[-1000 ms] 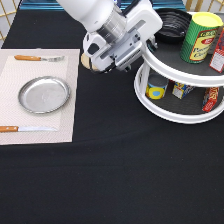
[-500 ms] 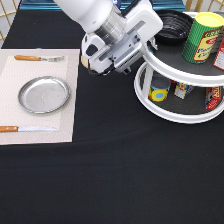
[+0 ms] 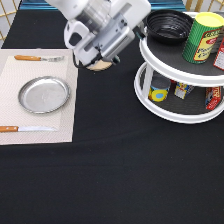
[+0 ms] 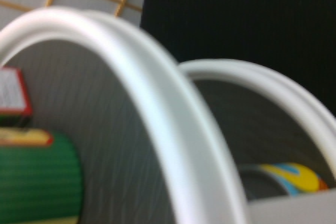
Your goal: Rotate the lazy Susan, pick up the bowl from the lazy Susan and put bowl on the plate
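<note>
Exterior view: the tool (image 3: 141, 31) moves up and left, away from the bowl (image 3: 168, 25) on the lazy Susan's (image 3: 165, 51) upper tier; its spread I cannot tell. Best to straddle the bowl's rim squarely. The plate (image 3: 43, 94) lies bare.

bowl (image 3: 169, 24): 1 | plate (image 3: 43, 94): 1 | lazy Susan (image 3: 170, 114): 1 | knife (image 3: 27, 129): 1 | fork (image 3: 39, 58): 1
</note>
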